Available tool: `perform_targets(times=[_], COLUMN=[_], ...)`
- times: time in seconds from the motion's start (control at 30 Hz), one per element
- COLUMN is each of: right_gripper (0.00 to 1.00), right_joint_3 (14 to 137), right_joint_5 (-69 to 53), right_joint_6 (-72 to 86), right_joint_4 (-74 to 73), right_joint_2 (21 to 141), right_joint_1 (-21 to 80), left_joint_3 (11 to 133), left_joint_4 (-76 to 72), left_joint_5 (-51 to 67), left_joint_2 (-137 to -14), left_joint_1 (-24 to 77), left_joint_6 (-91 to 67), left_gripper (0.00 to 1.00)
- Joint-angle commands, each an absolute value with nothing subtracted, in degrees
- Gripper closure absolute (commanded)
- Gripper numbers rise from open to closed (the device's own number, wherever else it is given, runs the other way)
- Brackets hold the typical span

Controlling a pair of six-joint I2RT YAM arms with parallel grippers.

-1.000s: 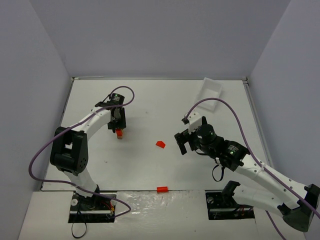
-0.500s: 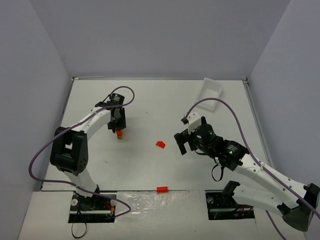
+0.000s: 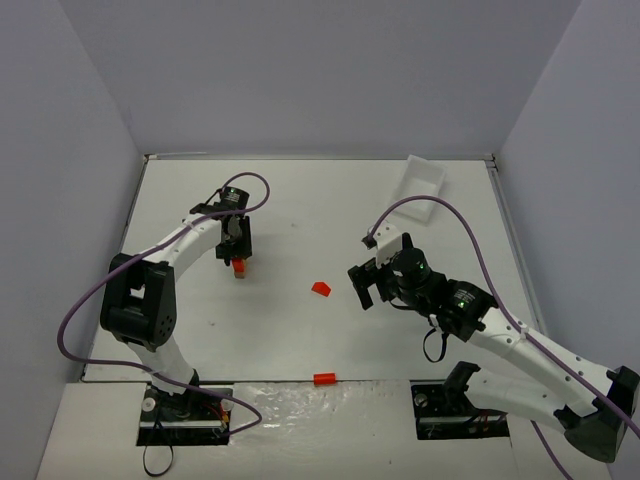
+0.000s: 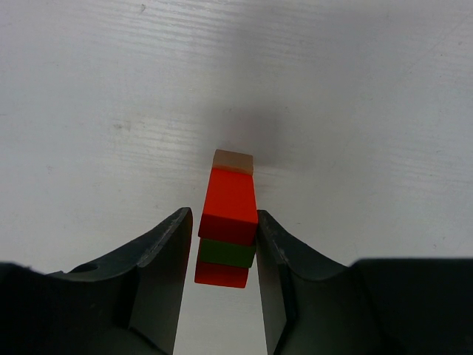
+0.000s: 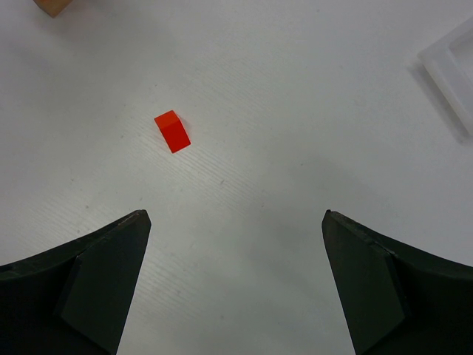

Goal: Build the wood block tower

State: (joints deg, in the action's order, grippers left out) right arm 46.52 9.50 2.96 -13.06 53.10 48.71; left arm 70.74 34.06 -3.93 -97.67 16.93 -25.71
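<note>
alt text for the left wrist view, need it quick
The wood block tower, a narrow stack of tan, red, green and red blocks, stands on the white table between the left hand's dark fingers. They sit close on both sides; whether they grip it is unclear.

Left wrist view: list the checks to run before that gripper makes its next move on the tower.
1. Left gripper straddles the wood block tower: ok.
2. Both fingers pressing the tower: cannot tell.
3. Tower's blocks squarely aligned: cannot tell.
4. Right gripper open, away from the tower: ok.
5. Loose red block lying free on the table for the next pick: ok.
</note>
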Motion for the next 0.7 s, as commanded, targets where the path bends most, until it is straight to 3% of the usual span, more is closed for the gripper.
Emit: perform_targets(times=[0.0, 0.27, 0.67], right_gripper=[0.0, 0.0, 0.0], right_joint_3=[48.36, 48.43, 48.43], right_joint_5=[8.88, 8.62, 8.44], right_joint_6=[2.62, 2.55, 2.46], right_joint_4=[-9.56, -9.58, -9.58], right_joint_2=[53.75, 54.05, 54.23], right_joint_1=[48.27, 48.33, 48.25], left_joint_3=[72.95, 72.87, 72.86], left_joint_4=[34.37, 34.63, 34.54], left_joint_5=[-3.78, -3.95, -3.25], left_joint_2=[-95.63, -95.7, -95.62], left_joint_1=[17.23, 17.23, 17.31], left_joint_6=[-24.96, -24.96, -24.7], left_gripper=[0.65, 0.7, 0.7])
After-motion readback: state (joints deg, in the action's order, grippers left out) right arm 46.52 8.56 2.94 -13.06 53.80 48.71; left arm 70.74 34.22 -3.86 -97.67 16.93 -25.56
